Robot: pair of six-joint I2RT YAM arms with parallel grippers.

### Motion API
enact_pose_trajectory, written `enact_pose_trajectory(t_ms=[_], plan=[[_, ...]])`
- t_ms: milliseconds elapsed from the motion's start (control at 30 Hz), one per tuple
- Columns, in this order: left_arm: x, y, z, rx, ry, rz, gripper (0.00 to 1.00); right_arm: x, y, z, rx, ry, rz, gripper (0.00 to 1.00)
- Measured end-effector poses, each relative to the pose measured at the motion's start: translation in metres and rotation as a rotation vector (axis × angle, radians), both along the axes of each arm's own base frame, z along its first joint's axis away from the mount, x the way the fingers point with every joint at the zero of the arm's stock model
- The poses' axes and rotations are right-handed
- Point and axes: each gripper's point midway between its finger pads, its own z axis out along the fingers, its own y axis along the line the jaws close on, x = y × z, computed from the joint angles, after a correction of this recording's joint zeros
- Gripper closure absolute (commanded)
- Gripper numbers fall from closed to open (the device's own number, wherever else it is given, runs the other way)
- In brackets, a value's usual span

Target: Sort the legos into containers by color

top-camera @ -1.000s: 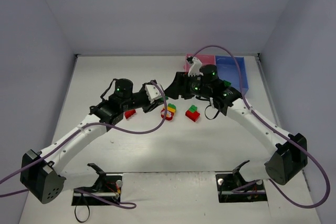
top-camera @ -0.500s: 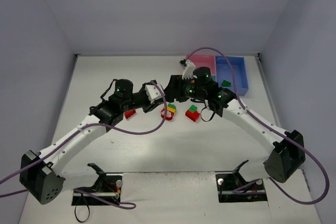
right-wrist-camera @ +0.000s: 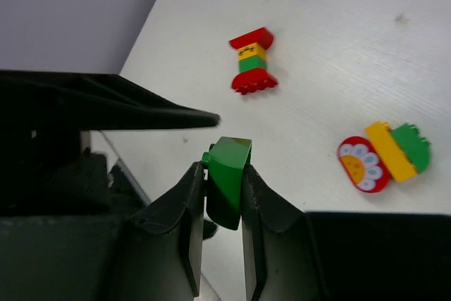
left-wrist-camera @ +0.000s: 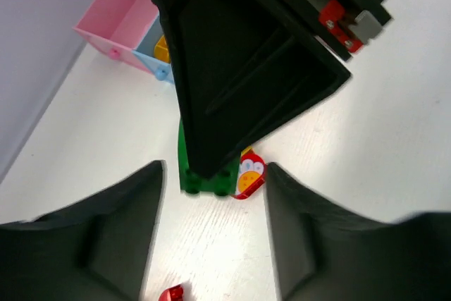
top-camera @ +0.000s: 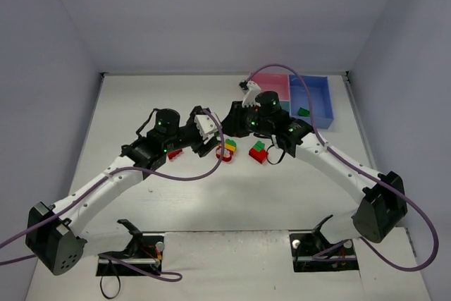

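Green brick is squeezed between the two fingers of the right gripper in the right wrist view, up off the white table. Ahead of the fingers lies a red, yellow and green stack. Off to the gripper's right lies a flower clump: a round red flower piece, a yellow brick and a green one. A black arm part fills the gripper's left side.

In the left wrist view the left gripper has its fingers spread wide apart. Just ahead of it hangs the big black right gripper. A green lego peeks out under its tip, just beside the flower clump. I cannot tell if they touch. Farther ahead and to the left sit the pink tray and the light blue tray, which has something yellow in it. A red bit shows low between the fingers.

From above, both grippers are close together near the flower clump. A red and green clump lies just under the right arm. Behind that arm is the bigger blue tray, with a green piece inside.
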Motion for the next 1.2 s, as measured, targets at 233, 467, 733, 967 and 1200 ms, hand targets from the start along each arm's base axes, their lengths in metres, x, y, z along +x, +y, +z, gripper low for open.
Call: enact_pose_trajectory(t_ms=[233,467,733,967,1200], plan=[[0.009,0.022,-0.018,-0.04,0.106,0.214,0.19,0.063,-0.067,-0.015,-0.123,-0.061,-0.279,1.0],[0.013,0.052,-0.031,-0.134,0.315,0.508,0.16,0.142,-0.239,-0.028,-0.27,-0.057,-0.861,0.95],[0.0,0.084,-0.05,-0.171,0.478,0.745,0.16,0.189,-0.359,-0.074,-0.404,0.05,-1.174,0.88],[-0.01,0.103,-0.07,-0.146,0.562,0.863,0.16,0.213,-0.372,-0.134,-0.482,0.152,-1.16,0.49],[-0.007,0.133,-0.087,-0.139,0.636,1.011,0.16,0.218,-0.362,-0.149,-0.498,0.167,-1.074,0.32]])
